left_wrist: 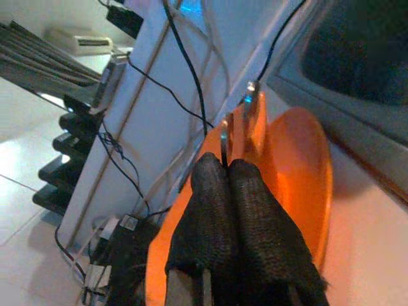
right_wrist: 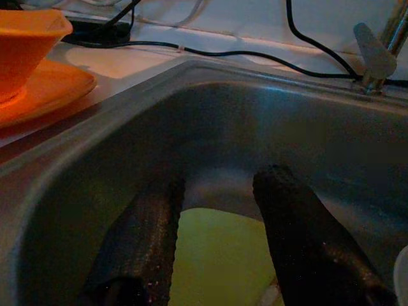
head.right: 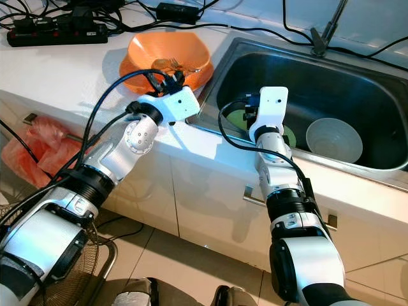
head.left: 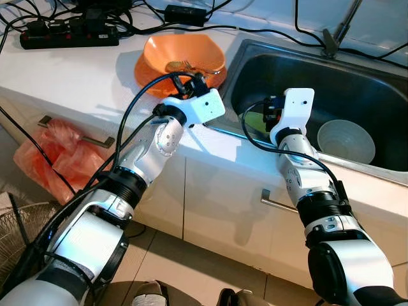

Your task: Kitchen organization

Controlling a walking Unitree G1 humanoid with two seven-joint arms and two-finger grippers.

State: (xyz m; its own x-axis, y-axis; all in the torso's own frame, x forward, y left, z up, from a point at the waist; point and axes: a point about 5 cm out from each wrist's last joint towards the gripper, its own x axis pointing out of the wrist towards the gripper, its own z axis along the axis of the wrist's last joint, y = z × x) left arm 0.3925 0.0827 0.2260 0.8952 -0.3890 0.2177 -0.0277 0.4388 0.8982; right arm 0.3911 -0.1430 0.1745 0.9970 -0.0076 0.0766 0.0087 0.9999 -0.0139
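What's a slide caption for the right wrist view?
Right gripper open inside the steel sink, fingers straddling a green plate; orange bowl on the counter beside.

Head stereo pair looks down fwd at counter edge [head.left: 95, 76] & sink [head.left: 357, 83], sharing both. L wrist cam close over orange bowl [left_wrist: 299, 166]; R wrist cam inside sink, facing its back wall.

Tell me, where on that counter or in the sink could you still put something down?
Bare white counter lies between the power strip and the orange bowl. The sink floor beyond the white bowl is free too. It is crowded at the sink's near left corner, where the right gripper hangs over a green plate.
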